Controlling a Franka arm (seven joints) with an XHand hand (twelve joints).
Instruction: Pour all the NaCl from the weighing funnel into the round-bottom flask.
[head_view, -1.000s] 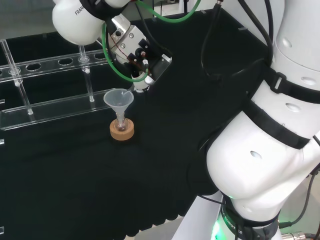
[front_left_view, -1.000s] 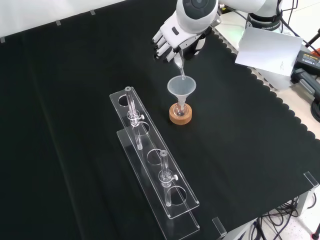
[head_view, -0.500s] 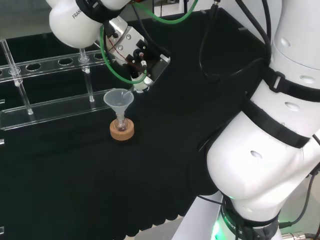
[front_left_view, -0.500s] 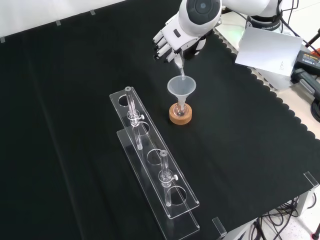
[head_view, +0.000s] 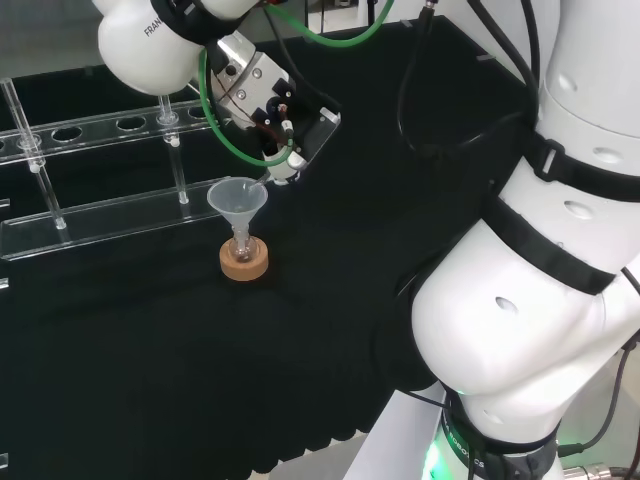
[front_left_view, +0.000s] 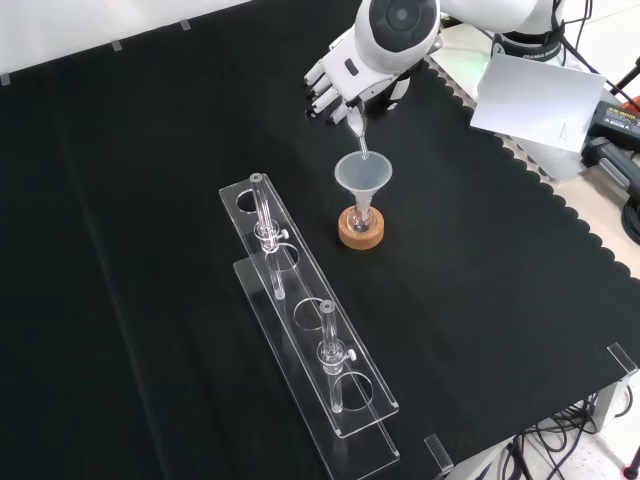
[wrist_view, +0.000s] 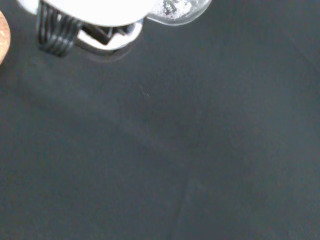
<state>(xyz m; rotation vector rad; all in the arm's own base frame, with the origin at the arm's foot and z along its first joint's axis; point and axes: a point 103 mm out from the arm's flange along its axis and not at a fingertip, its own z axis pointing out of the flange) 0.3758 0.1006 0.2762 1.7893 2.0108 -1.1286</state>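
The hand (front_left_view: 345, 78) had its fingers curled around the weighing funnel (front_left_view: 359, 131), tilted with its thin spout down into the wide funnel (front_left_view: 363, 175). That funnel sat in the round-bottom flask (front_left_view: 361, 215), which stood on a cork ring (front_left_view: 361, 231) beside the clear rack (front_left_view: 305, 335).

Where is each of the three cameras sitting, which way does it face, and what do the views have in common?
Head view: behind and above the arm's base, looking over the white links at the bench; the hand tips the weighing funnel over the funnel.
Front view: in front of the arm, looking down on the cloth; the hand enters from the top.
Wrist view: at the wrist, looking past the palm at black cloth.
Head and front views share the funnel, the cork ring and the clear rack.
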